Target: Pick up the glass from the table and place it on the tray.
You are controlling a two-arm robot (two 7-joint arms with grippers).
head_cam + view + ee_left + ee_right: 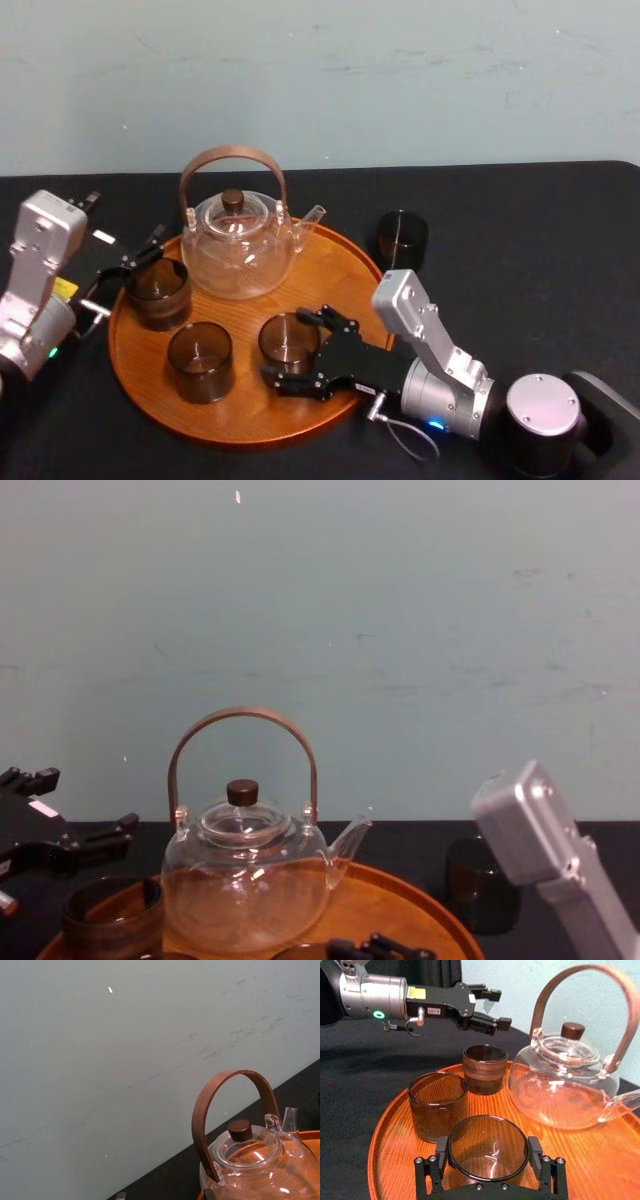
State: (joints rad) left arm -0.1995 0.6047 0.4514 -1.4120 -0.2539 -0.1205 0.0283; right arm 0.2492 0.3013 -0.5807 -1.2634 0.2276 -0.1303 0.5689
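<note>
My right tool (488, 1155) is open around the glass (290, 342), which stands on the tray (335, 270) close to its near rim. A second glass (201, 360) sits just to its left with a narrow gap between them, and the teapot (238, 250) stands behind. My left tool (140, 258) hangs with its fingers apart over a third glass (158, 292) at the tray's left edge. A dark glass (402, 238) stands on the worktop (540, 260) just off the right rim, with open black surface beyond it.

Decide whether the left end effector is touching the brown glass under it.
Apart. The right wrist view shows a plain gap between the left end effector and the rim of the brown glass standing on the tray.
</note>
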